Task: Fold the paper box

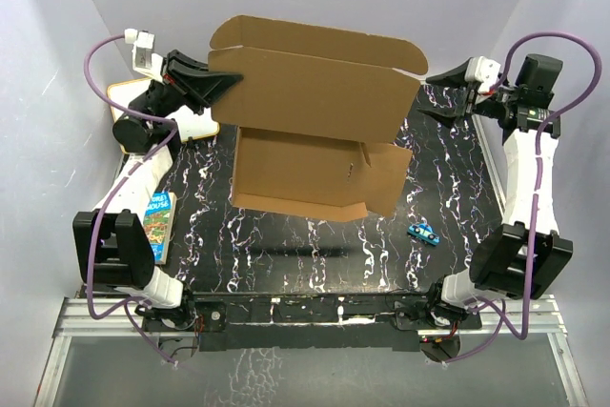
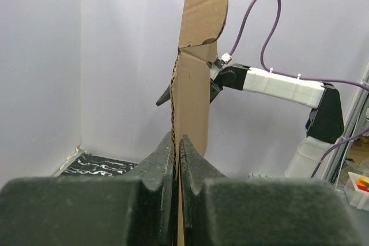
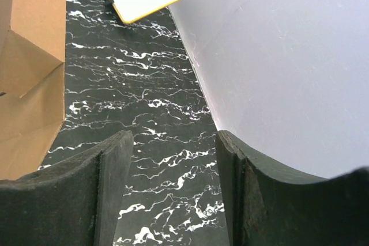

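Over on the far left, a colourful book [image 1: 159, 226] lies flat near the edge of the black marbled table [image 1: 286, 245], and behind it a white board with a tan frame [image 1: 124, 94] peeks out from under the arm. Now the left gripper [image 1: 233, 78]: its jaws are pressed together on the left edge of the paper box [image 1: 315, 121], pinching the cardboard tight, and you can see that clearly from its own wrist view [image 2: 177, 142]. The box is up in the air above the middle of the table, a big brown sheet held upright, its top flap leaning back and the lower panels hanging down towards the marble. On the right side, the right gripper [image 1: 424, 95] sits just beside the sheet's right edge, jaws apart with nothing between them. Below it, a small blue object [image 1: 422, 233] lies alone on the table.
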Tool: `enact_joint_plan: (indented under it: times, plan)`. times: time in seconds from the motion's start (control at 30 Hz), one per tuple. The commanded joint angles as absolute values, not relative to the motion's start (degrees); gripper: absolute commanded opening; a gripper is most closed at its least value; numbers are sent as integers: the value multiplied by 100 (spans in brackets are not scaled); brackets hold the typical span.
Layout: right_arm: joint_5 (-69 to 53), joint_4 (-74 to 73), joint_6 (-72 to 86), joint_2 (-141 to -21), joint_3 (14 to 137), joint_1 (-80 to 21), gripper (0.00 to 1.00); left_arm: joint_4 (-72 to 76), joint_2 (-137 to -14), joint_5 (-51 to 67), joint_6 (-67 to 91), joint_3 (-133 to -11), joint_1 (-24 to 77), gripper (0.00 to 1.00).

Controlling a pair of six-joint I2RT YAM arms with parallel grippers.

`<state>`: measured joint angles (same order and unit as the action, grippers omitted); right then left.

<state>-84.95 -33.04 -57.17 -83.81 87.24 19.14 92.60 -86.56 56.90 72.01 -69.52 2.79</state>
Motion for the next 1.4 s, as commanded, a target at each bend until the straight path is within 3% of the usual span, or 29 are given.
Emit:
enact_joint_plan:
  times: [0.0,0.27,0.43,0.67,0.87,1.1,1.37]
  plan:
    - [-8799,-2450,-4796,-8214,8424,1916,62,10363,-8624,5386,7469,-7136,257,0]
    - [-7817,-3121,-4029,-7406,7444,1920,60,10354,-8789,4675,6816,-5684,298,0]
    - [-7503,-3981,-4204,-7182,6772,1768,45,10336,-8650,4190,6036,-4561,616,0]
    - [-7110,-7071,-7773,-7393,6462,1316,45,10260,-7895,2936,4648,-2734,1130,0]
    - [-5900,-7052,-8883,-6791,5376,1292,55,9715,-6987,2391,4214,-1664,1150,0]
    - [-5904,-7155,-8734,-6307,4931,1261,59,8624,-6096,2156,3885,-1053,1172,0]
    - [-5273,-5279,-7611,-6564,3864,197,61,8244,-6012,1954,3951,-849,1185,0]
